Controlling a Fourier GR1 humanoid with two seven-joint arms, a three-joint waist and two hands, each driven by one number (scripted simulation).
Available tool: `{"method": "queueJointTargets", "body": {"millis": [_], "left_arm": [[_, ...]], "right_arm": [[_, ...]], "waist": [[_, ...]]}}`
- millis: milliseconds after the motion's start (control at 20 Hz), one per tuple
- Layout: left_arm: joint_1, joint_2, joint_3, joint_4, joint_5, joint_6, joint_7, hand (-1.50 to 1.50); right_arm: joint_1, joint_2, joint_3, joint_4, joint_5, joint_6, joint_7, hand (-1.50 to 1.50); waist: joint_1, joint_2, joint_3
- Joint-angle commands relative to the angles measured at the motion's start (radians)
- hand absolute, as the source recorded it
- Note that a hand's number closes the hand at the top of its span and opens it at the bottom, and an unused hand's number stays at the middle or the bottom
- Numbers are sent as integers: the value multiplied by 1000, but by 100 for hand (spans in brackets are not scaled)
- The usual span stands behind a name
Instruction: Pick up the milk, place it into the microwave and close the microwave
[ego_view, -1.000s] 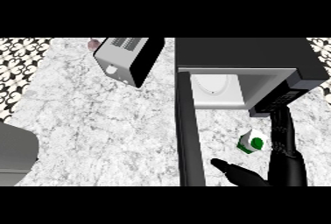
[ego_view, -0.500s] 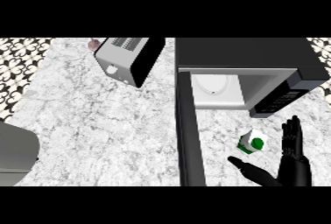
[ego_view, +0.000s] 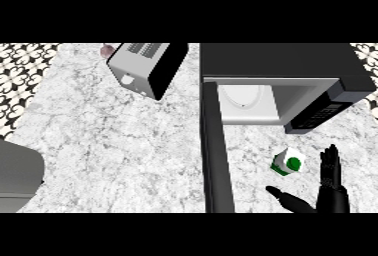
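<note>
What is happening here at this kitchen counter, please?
The robot's right hand is open just beside the milk carton, with a small gap between them, so it does not hold the carton yet. The carton stands on the counter in front of the microwave. The microwave door is open and the milk is not inside. A toaster stands further left. The left hand is not in view.

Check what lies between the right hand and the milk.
Only a narrow strip of bare counter; the head view shows the open right hand just right of the milk, not touching it.
</note>
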Motion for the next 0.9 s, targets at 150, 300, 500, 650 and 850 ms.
{"method": "queueJointTargets", "body": {"millis": [150,300,500,650,850], "left_arm": [[22,-8,63,-72,76,-50,11,-150],[26,-15,19,-38,42,-35,-18,-150],[45,-15,73,-52,107,-66,-12,-150],[-4,7,98,-30,117,-55,23,-150],[55,-15,2,-84,65,-22,-9,-150]], "right_arm": [[-91,-31,-51,200,-26,62,-82,-150],[-36,1,-62,263,-30,64,-231,-150],[-185,-30,-132,429,-54,62,-229,-150],[-249,-54,-147,506,-42,63,-265,-150],[-337,-54,-165,638,-26,35,-316,-150]], "waist": [[4,0,0],[0,0,0],[5,1,0],[3,1,0],[9,1,0]]}}
